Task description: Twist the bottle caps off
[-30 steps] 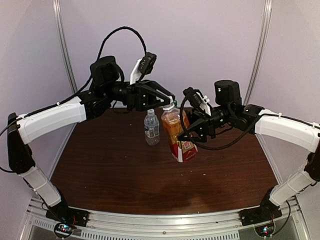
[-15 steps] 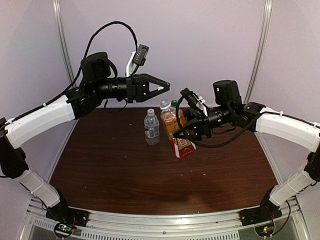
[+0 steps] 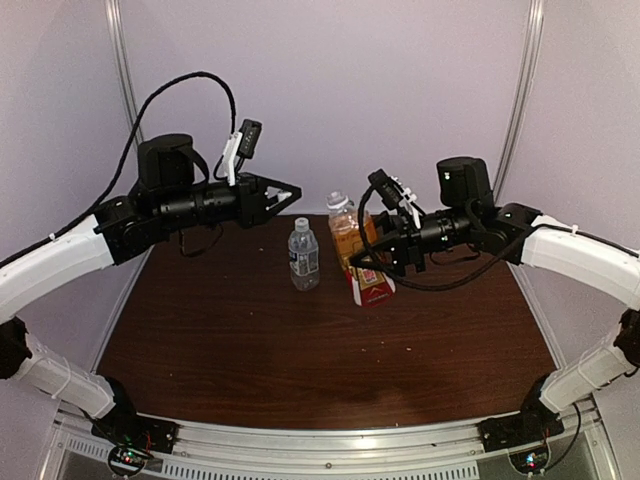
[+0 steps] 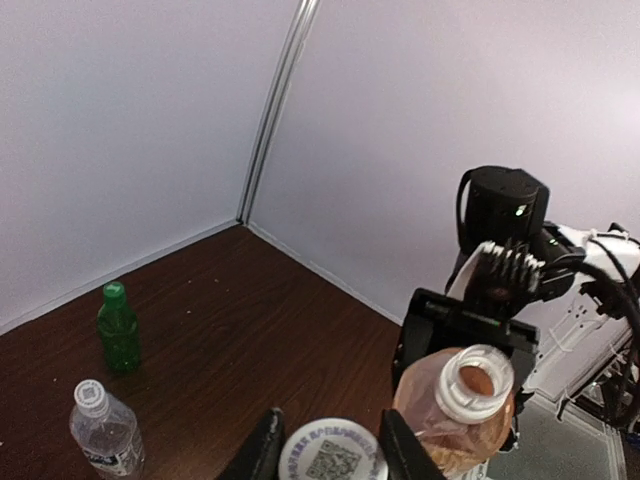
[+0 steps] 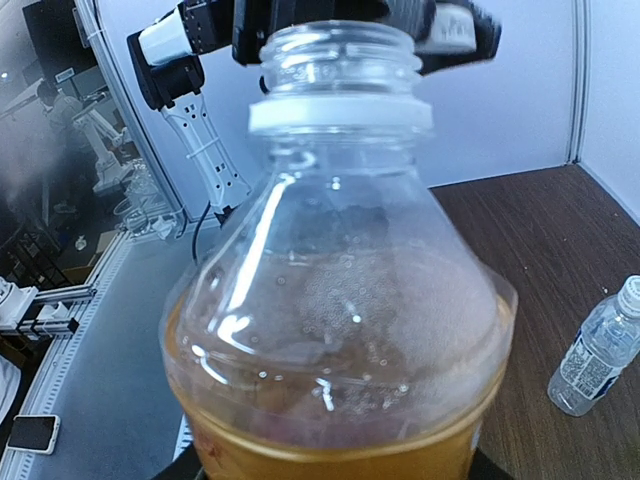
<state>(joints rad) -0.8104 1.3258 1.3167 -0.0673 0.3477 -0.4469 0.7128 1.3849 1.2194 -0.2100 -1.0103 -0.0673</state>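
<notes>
My right gripper [image 3: 370,264] is shut on the amber-brown bottle [image 3: 352,243] with the red label and holds it nearly upright at the table's back middle. Its neck is open, with only a white ring left [image 4: 478,380]. My left gripper [image 3: 290,193] is up and to the left of it, shut on a white cap [image 4: 333,456] with a printed code on top. The clear water bottle [image 3: 303,254] stands capped just left of the amber one. The green bottle [image 4: 118,330] stands capped near the back wall; in the top view it is hidden. The amber bottle [image 5: 340,330] fills the right wrist view.
The brown table [image 3: 300,350] is bounded by purple walls at the back and sides and a metal rail [image 3: 330,445] at the front. The water bottle also shows in the right wrist view [image 5: 600,350].
My left gripper has pulled away from the amber bottle's neck, to the left, with the white cap in it. My right gripper has brought the tilted bottle more upright.
</notes>
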